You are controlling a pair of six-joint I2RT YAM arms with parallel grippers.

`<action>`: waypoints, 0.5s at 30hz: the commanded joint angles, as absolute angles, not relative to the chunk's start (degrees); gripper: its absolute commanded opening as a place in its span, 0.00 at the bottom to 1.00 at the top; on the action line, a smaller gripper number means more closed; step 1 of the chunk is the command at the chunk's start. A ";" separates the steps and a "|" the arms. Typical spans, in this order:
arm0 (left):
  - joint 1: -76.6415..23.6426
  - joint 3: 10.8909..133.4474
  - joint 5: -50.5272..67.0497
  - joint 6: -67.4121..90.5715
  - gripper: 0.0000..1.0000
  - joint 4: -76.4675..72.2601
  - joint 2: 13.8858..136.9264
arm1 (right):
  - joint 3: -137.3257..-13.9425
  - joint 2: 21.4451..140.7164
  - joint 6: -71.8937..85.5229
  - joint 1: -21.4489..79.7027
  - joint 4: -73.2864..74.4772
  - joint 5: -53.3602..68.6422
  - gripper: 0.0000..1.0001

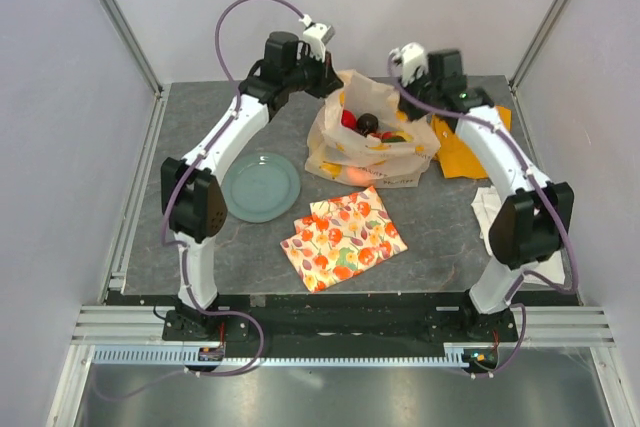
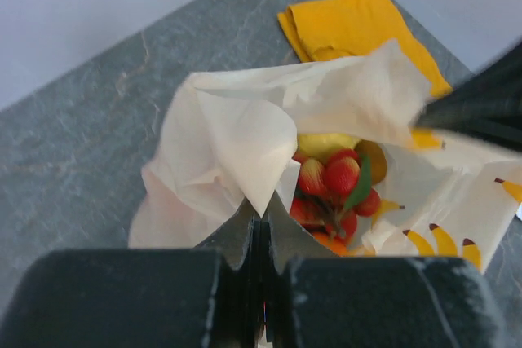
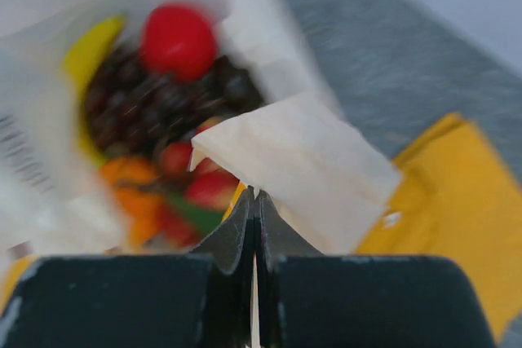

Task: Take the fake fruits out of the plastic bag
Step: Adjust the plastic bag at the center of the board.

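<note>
The cream plastic bag [image 1: 370,152] with yellow-orange prints stands at the back middle of the table, its mouth held open. Inside it I see a red apple [image 1: 348,119], a dark grape bunch [image 1: 369,123] and other fruits. My left gripper [image 1: 332,82] is shut on the bag's left edge [image 2: 261,160]. My right gripper [image 1: 425,97] is shut on the bag's right edge [image 3: 302,165]. The left wrist view shows red grapes [image 2: 334,177] and a yellow fruit [image 2: 326,144] inside. The right wrist view shows the apple [image 3: 178,38], dark grapes [image 3: 155,103], a banana [image 3: 86,55] and an orange [image 3: 130,185].
A grey-green plate [image 1: 261,187] lies left of the bag. A flat fruit-printed cloth [image 1: 343,237] lies in front of the bag. A folded yellow cloth [image 1: 470,147] lies right of the bag, and a white cloth [image 1: 490,212] sits at the right edge.
</note>
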State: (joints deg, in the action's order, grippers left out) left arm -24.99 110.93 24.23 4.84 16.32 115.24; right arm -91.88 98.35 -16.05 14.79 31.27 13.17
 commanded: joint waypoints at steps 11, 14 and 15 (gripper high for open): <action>-23.12 141.77 28.47 -1.41 0.02 6.51 123.49 | -119.18 104.86 -13.54 6.33 19.43 8.26 0.00; -23.11 141.59 30.40 -1.50 0.02 6.76 120.86 | -118.66 102.14 -13.45 6.24 19.16 8.18 0.00; -23.12 140.98 31.19 -1.49 0.02 7.46 119.20 | -116.83 100.21 -13.53 6.33 19.07 8.35 0.00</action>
